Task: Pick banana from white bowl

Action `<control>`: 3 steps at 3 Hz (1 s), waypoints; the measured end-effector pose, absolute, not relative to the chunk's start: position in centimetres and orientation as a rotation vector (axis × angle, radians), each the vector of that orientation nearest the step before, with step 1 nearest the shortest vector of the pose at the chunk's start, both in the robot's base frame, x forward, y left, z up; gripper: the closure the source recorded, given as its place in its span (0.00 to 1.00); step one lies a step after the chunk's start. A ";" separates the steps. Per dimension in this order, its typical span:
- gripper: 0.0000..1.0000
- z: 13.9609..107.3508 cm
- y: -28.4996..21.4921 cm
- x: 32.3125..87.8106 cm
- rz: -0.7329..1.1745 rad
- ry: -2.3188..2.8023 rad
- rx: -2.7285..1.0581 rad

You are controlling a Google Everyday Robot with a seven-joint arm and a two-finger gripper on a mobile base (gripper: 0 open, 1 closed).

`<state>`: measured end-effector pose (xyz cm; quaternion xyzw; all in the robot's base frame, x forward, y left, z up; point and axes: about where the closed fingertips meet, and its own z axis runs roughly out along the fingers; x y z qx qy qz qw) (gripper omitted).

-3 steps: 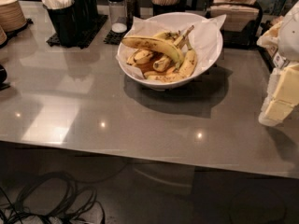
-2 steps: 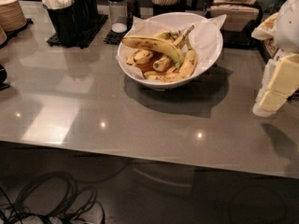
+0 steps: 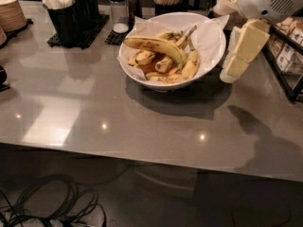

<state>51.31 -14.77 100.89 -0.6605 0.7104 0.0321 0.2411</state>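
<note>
Closer now, the gripper (image 3: 233, 66) has swung in just beside the right rim of the white bowl (image 3: 136, 77); it is fully open; the banana (image 3: 156, 45) lies topmost inside; a careless descent could snag the paper liner (image 3: 210, 32) or tip the bowl.

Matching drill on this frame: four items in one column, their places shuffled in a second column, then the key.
Items
1. banana
2. gripper
3. stacked tan discs
4. black holder

Places
A. far left edge of the table
B. just right of the white bowl, above the table
C. back left of the bowl, packed with white items
D. lying topmost in the white bowl

Pairs: 1-D, 2-B, 3-A, 4-C
</note>
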 end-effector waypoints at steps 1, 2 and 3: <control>0.00 101.0 -14.8 51.6 0.092 1.939 -1.778; 0.00 100.4 -15.4 51.6 0.120 1.953 -1.715; 0.00 99.8 -13.8 55.0 0.186 1.891 -1.718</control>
